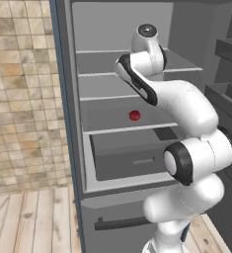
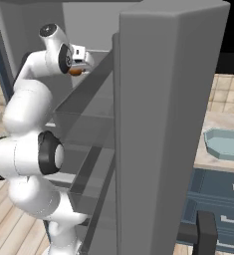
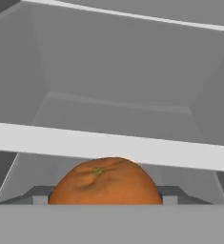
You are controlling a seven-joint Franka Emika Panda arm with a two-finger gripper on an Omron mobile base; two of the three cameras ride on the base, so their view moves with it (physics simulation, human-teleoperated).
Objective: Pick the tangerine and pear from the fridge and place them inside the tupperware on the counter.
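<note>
Hand view: the tangerine [image 3: 105, 182] sits directly at the gripper [image 3: 104, 198], between the two dark finger tips [image 3: 39, 195], whose ends flank it on both sides; the gripper is clenched on the fruit. Beyond it runs the pale front edge of a fridge shelf, then the grey rear wall.

Right base view: the gripper [image 2: 78, 67] is raised at the level of an upper shelf of the fridge [image 2: 163, 124], with the tangerine [image 2: 75, 71] showing as an orange patch beneath the hand. The open fridge door stands in front of the camera.

Left base view: the pear [image 1: 134, 115] lies on a lower shelf inside the fridge [image 1: 68, 148], above the drawer and well below the hand.

Farther off, to the right of the fridge door, the tupperware [image 2: 228, 142] rests on the counter [image 2: 208, 159], above dark blue drawers.
</note>
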